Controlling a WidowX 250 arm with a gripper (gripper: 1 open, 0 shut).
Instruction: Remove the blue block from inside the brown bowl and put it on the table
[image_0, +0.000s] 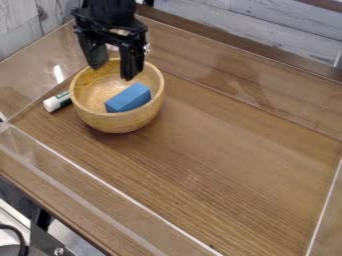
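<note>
The blue block (128, 98) lies inside the brown bowl (91, 116), towards the bowl's right side. The bowl stands on the table (227, 160) at the upper left. My black gripper (108, 61) hangs over the bowl's far rim, pointing down, behind and above the block. Its two fingers stand wide apart with nothing between them, and the right finger (131, 62) reaches down to about the rim's height. The gripper is open and does not touch the block.
A small white-and-green marker-like object (56, 100) lies on the table just left of the bowl. Low clear plastic walls (160, 205) run around the table's edges. Bare wood-grain tabletop spreads to the right of and in front of the bowl.
</note>
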